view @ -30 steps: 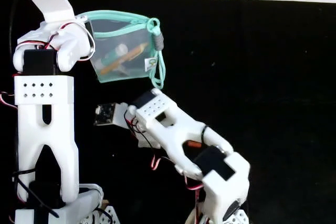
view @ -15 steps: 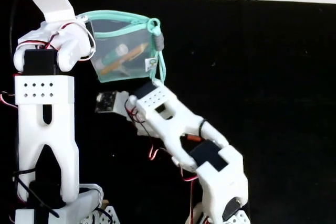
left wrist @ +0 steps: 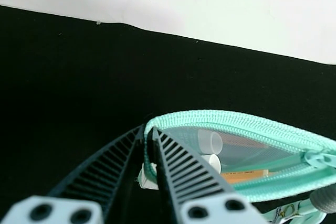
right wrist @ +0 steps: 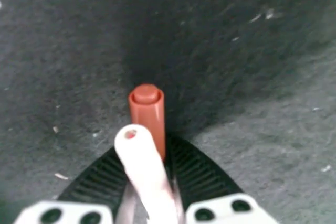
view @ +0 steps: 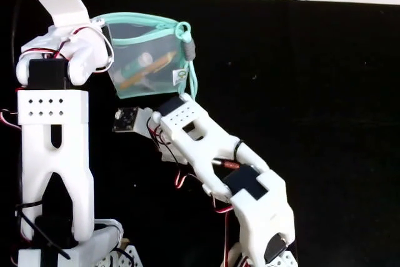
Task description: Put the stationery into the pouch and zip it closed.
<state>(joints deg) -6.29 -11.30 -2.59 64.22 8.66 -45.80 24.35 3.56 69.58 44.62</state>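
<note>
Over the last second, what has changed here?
The right arm, with the right gripper shut on a red-brown marker, moved up the high view to just below the pouch. The left gripper stayed clamped on the pouch rim; the pouch and the stationery inside it did not shift.

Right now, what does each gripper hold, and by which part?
The left gripper pinches the pouch by its rim at one end of its mouth. The right gripper clamps a red pen and a pale pen by their barrels.
</note>
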